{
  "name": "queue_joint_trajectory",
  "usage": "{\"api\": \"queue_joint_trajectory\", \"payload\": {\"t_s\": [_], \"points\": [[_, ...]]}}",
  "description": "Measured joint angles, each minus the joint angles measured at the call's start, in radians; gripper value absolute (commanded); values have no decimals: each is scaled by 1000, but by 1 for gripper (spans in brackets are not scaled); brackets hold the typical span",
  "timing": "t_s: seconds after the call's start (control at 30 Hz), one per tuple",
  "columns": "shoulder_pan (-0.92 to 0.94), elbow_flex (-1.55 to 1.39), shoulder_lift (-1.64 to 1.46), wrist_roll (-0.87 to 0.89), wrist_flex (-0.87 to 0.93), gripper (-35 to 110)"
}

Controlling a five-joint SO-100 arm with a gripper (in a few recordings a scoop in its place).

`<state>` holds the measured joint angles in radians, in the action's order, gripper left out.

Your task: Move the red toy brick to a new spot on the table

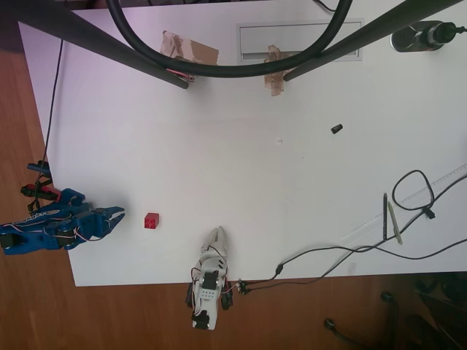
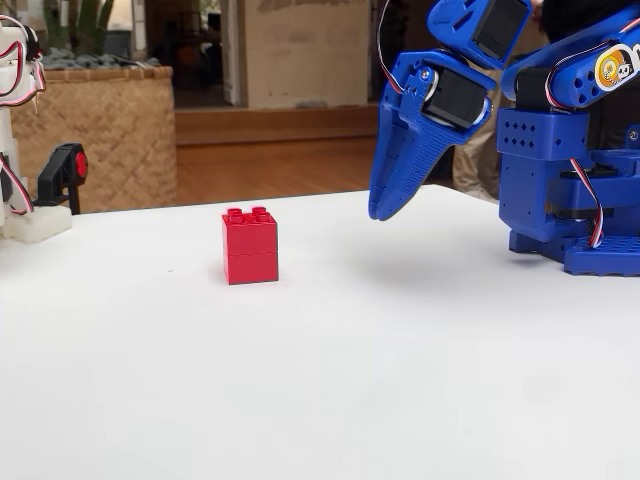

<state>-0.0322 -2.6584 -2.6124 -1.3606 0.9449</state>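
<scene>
The red toy brick [image 1: 151, 220] stands upright on the white table [image 1: 255, 175], near its lower left corner in the overhead view. My blue gripper [image 1: 119, 214] points at it from the left, a short gap away, with nothing in it. In the fixed view the brick [image 2: 250, 246] is left of centre on the table [image 2: 320, 400]. The gripper [image 2: 385, 207] hangs to its right, tip down just above the surface, jaws together.
A small black cylinder [image 1: 336, 129] lies right of centre. Taped cardboard pieces [image 1: 191, 49] and black frame legs [image 1: 109, 47] sit at the far edge. Cables [image 1: 412, 191], a pen [image 1: 385, 217] and a ruler lie at the right. The arm's base [image 2: 590, 200] stands at the table's edge.
</scene>
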Motion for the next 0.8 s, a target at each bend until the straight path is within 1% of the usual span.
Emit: {"api": "queue_joint_trajectory", "payload": {"t_s": [0.13,0.23,0.53,0.8], "points": [[46,156,170,21,-87,21],[83,204,250,-20,-160,25],[189,212,416,-124,-410,29],[224,158,503,-150,-532,30]]}}
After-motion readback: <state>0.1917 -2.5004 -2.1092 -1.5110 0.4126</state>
